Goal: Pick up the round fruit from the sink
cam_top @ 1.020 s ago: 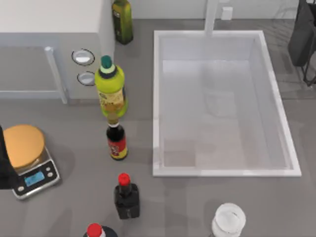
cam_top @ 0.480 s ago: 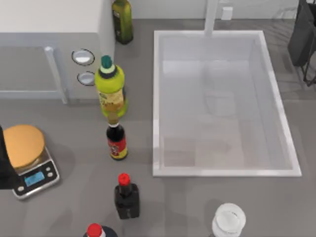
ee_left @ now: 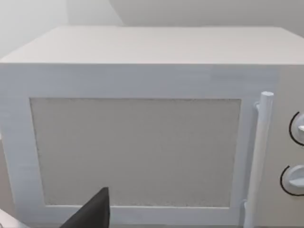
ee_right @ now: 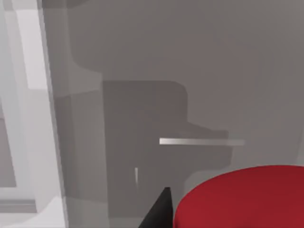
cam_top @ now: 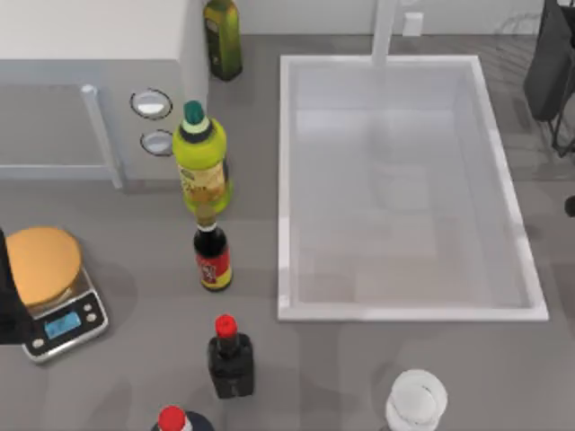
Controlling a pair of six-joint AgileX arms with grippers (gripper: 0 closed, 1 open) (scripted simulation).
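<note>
Sink (cam_top: 411, 312) right of bottles (cam_top: 212, 258)

A matte grey countertop (cam_top: 135, 377) filled the scene under soft, even light that cast faint shadows. At ten o'clock stood a boxy white microwave oven (cam_top: 90, 54) with a slim vertical white bar handle (cam_top: 101, 135) and two round dials (cam_top: 151, 104); the left wrist view showed its pale speckled door panel (ee_left: 135, 152). A plain pale wall (cam_top: 305, 13) ran along twelve o'clock.
</note>
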